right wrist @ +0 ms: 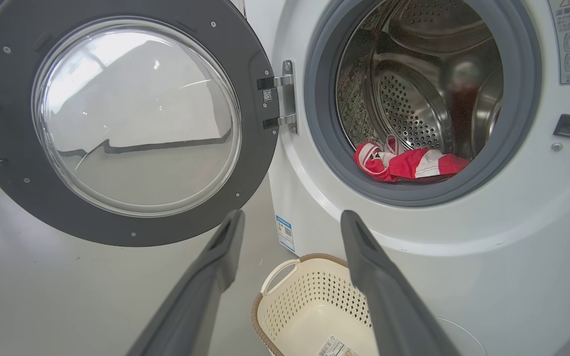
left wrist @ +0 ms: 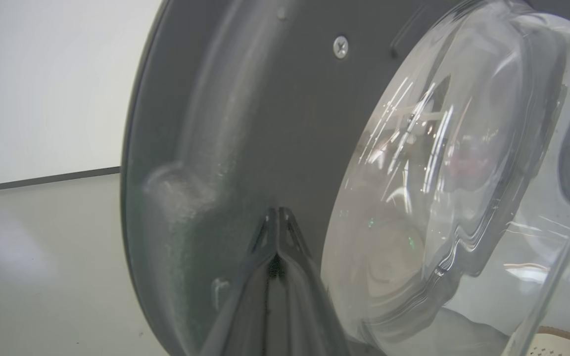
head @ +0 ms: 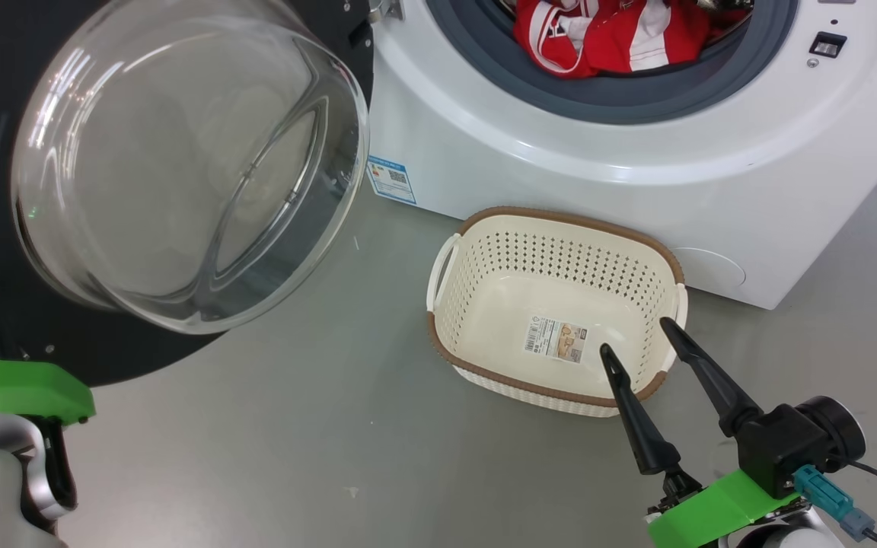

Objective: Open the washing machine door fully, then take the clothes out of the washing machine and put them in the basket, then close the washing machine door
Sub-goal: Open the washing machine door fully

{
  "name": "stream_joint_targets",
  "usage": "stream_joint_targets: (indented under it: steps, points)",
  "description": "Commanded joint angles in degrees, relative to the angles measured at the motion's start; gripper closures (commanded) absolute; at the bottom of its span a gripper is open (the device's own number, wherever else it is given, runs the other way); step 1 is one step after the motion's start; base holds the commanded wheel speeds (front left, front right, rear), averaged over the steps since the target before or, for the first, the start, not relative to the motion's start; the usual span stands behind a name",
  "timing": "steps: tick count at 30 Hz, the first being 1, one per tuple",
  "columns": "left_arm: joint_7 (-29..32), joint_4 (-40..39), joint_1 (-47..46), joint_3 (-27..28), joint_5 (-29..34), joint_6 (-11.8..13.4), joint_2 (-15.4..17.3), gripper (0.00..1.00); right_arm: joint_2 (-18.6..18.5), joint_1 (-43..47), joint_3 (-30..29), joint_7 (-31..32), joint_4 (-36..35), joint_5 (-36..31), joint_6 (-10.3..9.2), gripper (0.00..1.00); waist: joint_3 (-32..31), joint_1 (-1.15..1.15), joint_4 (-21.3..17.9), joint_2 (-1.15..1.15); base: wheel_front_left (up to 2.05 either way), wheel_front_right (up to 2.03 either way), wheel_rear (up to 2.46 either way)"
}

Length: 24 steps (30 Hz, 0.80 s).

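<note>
Right pincer (head: pixel 634 335) gapes near the basket (head: pixel 560 217) on glossy grey floor (head: pixel 294 426); left pincer (left wrist: pixel 277 213) pinched together at the door (left wrist: pixel 265 123).

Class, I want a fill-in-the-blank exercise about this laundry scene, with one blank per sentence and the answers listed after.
1. The washing machine door is ____.
2. The clothes lie in the washing machine's ____.
3. The basket on the floor is ____.
4. The right gripper holds ____.
Missing words: open; drum; empty; nothing.
</note>
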Motion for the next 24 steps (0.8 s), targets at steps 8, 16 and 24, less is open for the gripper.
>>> stream_joint_targets:
  steps: [8, 16, 24]
  points:
    - [-0.69, -2.67, -0.80, 3.98, 0.73, -0.44, 2.05, 1.00, 0.17, -1.98, 1.44, -0.06, -1.45, -0.50, 0.28, 0.00, -0.14, 0.00, -0.24, 0.00, 0.00, 0.00, 0.00]
    - [-0.69, -8.63, 3.63, 4.65, 1.87, -0.41, -0.26, 1.00, 0.17, -2.24, 1.73, -1.07, -0.31, 0.59, 0.28, 0.00, -1.27, 0.00, -0.43, 0.00, 0.00, 0.00, 0.00]
    - [-0.70, -19.28, 7.99, 5.29, 0.69, -1.54, -3.13, 0.37, 0.17, -2.24, 1.45, -2.61, 0.92, 1.71, 0.28, 0.00, -2.25, 0.00, -1.24, 0.00, 0.00, 0.00, 0.00]
